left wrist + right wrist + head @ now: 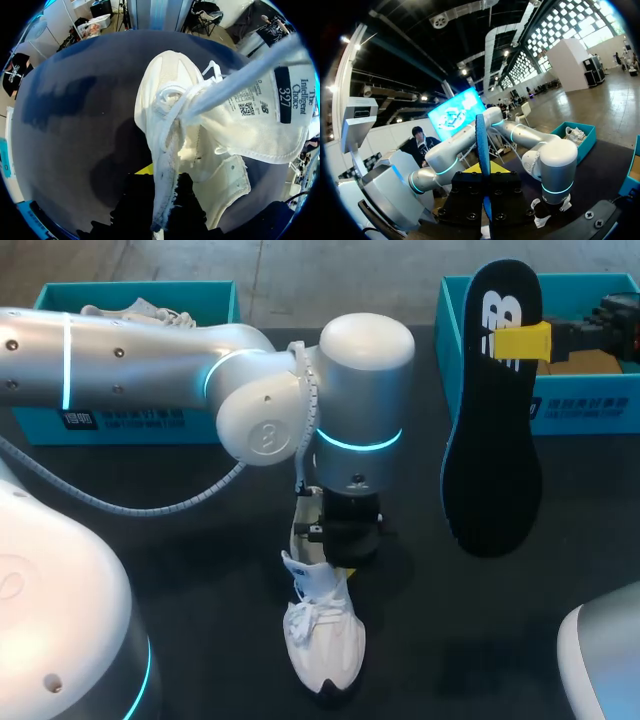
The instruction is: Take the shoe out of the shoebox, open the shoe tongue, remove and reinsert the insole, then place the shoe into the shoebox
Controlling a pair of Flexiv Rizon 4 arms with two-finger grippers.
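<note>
My left gripper [159, 192] pinches the side wall of the white shoe [323, 640], which lies midway along the table's [180, 570] front edge. My right gripper [522, 342] clamps the black insole [495, 460] upright near the far right corner.

This is a robotics test or demonstration station rather than a home. Two silver-grey robot arms with glowing cyan rings, the left arm [150, 355] and the right arm [605, 660], stand over a matte black table [170, 560] that carries labelled teal cardboard shoeboxes [40, 425].
</note>
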